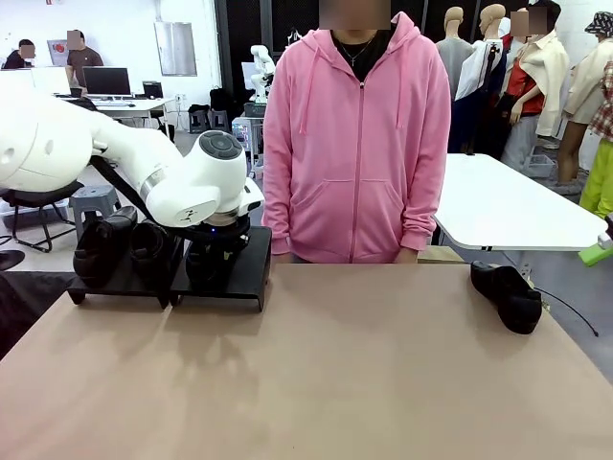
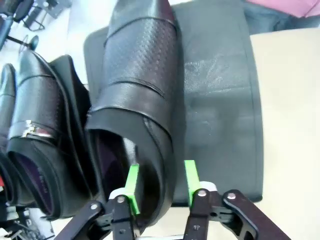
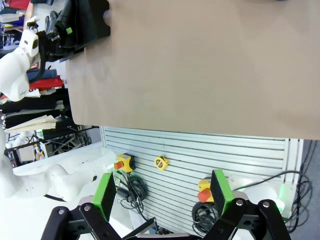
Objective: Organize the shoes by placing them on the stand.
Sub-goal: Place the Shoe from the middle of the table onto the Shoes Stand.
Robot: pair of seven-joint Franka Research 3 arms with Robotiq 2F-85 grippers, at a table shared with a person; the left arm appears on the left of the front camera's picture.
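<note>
The left gripper (image 2: 161,182) has its jaws part-open astride a shoe's (image 2: 140,100) heel wall on the stand (image 2: 220,110), grip uncertain; the heel is cut off below. The right gripper (image 3: 162,192) has its jaws wide and empty off the counter (image 3: 200,65).

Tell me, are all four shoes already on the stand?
No, one black loafer lies on the table at the robot's right, far from the stand.

Glossy black shoes (image 2: 140,95), perforated dot pattern across the uppers, one (image 2: 35,135) with a silver buckle strap and purple lining. Black stand (image 1: 239,273). Tan surface (image 1: 316,374). White arm (image 1: 182,187), black left hand (image 2: 161,197) with green pads (image 2: 132,187). Pink hoodie (image 1: 356,144).
</note>
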